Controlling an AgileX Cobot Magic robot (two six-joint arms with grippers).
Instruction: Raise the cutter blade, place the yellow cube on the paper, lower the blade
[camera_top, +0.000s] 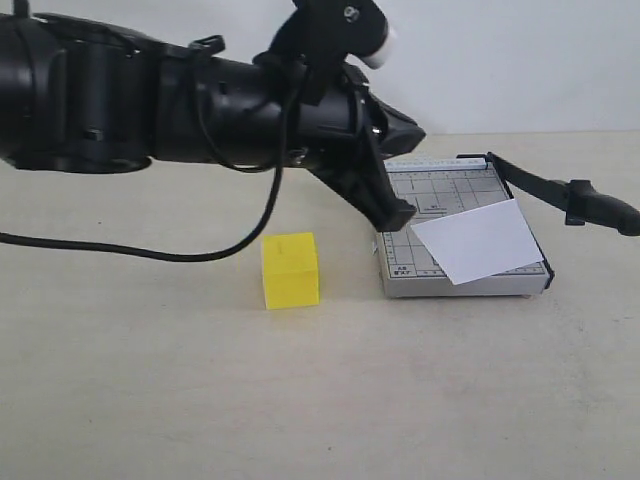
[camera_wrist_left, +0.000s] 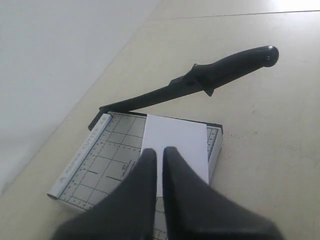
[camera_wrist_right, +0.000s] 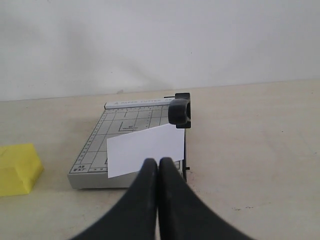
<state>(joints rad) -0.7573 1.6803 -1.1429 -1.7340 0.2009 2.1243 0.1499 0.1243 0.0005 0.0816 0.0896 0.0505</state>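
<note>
Black claws, both pinched shut and empty.
Your left gripper (camera_wrist_left: 159, 151) hangs over the grey trimmer board (camera_top: 437, 192), near the paper (camera_top: 480, 240) lying askew on it. Your right gripper (camera_wrist_right: 158, 161) faces the lifted cutter blade (camera_top: 535, 183). The yellow cube (camera_top: 290, 270) sits on the table (camera_top: 150, 400), apart from the board.

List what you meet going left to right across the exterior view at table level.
yellow cube → left hand → paper → cutter blade handle

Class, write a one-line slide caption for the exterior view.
Left arm over the grey trimmer bearing white paper, blade raised, yellow cube alongside.
</note>
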